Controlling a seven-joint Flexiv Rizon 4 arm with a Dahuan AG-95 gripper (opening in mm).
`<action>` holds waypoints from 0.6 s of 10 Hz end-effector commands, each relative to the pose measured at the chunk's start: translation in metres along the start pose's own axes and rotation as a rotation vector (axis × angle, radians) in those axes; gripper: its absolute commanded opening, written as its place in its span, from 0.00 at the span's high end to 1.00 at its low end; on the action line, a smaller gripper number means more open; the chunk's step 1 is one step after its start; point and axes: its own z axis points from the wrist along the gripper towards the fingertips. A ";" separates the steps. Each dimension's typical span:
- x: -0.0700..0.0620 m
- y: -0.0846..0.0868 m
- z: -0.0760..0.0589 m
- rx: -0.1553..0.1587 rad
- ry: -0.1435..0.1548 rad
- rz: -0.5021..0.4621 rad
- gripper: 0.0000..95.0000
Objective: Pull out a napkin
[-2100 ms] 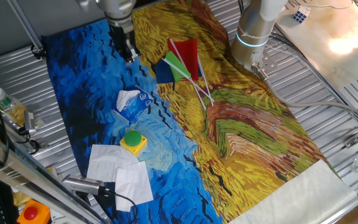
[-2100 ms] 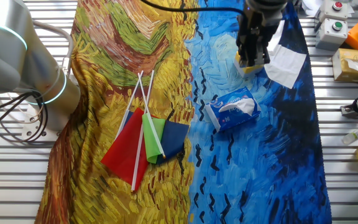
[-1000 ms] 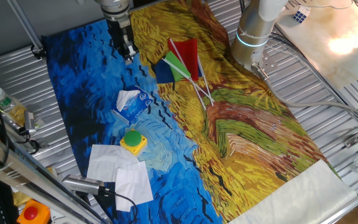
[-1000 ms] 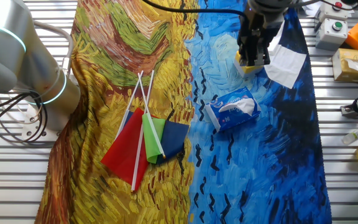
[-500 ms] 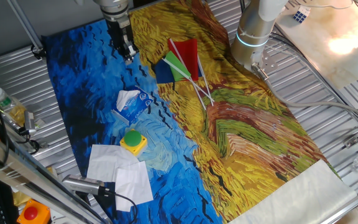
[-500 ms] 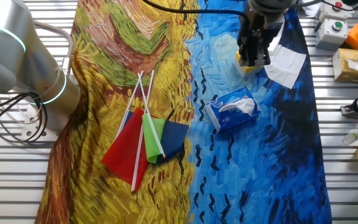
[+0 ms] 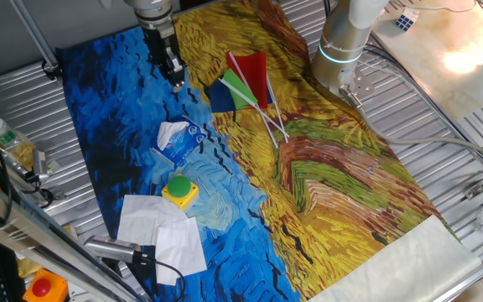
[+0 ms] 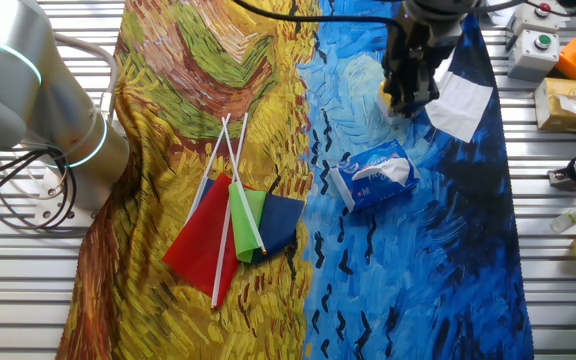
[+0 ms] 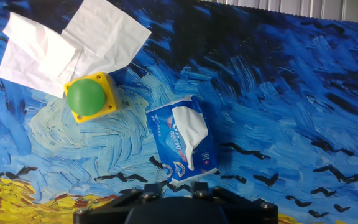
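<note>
White napkin (image 9: 106,34) lies flat, well beyond gripper (image 7: 175,75), touching yellow button box (image 9: 90,98). Blue tissue packet (image 9: 183,141) sits directly below hand. Gripper high above cloth (image 7: 325,176); finger spacing indeterminate.

napkin (image 9: 107,37): thin matt white paper, creased | tissue packet (image 9: 182,143): glossy blue plastic film | button box (image 9: 90,98): smooth yellow-green plastic | cloth (image 7: 325,193): matt printed fabric over ribbed metal surface (image 7: 23,84)
</note>
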 end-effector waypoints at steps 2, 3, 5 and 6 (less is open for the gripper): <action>0.000 0.000 0.001 -0.002 0.008 0.008 0.60; 0.000 0.000 0.002 -0.003 0.010 0.009 0.60; 0.000 -0.002 0.006 0.000 0.003 0.012 0.60; 0.000 -0.003 0.009 0.000 -0.002 0.010 0.60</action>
